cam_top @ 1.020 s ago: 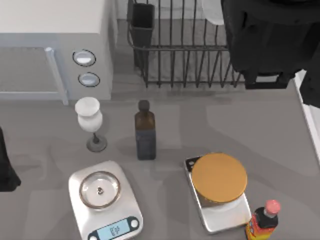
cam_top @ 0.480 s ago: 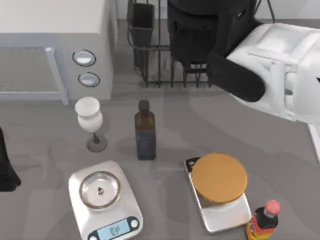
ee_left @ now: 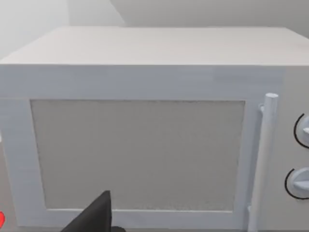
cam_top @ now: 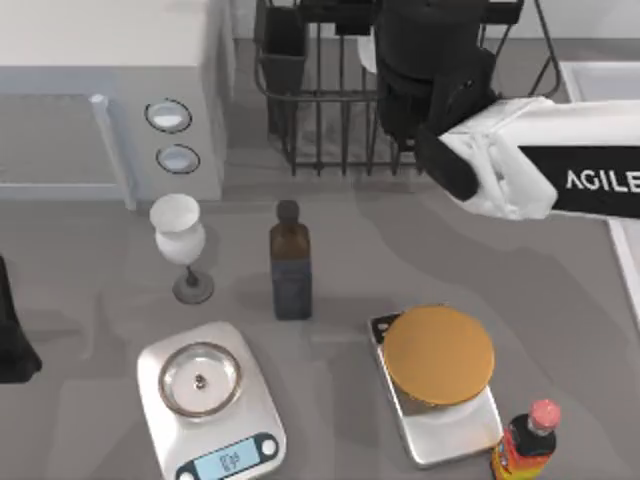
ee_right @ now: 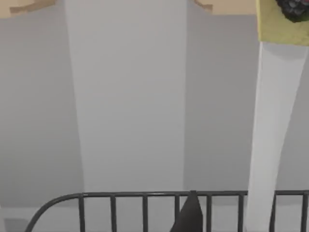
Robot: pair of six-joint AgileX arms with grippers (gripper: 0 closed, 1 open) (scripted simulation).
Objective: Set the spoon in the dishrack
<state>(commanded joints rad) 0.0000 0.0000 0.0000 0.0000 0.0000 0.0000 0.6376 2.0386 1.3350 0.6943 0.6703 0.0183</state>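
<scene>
While the dishrack (cam_top: pixel 330 130) spans the table's twelve o'clock edge, the right arm's gripper (cam_top: pixel 430 60) hangs over it, fingers hidden, so I cannot tell their state. The pale patch at (cam_top: pixel 368 55), just at the gripper's nine o'clock, may be the spoon; too little shows to be sure. Best lower slowly, keeping clear of the tines. The left arm sits parked at nine o'clock.

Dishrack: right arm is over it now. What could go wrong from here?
1. The right gripper hangs over the dishrack, its arm covering the drop spot from above; a spoon released blind might slip through the wire gaps.
2. In the right wrist view the rack's rim looks close; descending further may snag the tines.
The left arm is parked at the table's left edge.
</scene>
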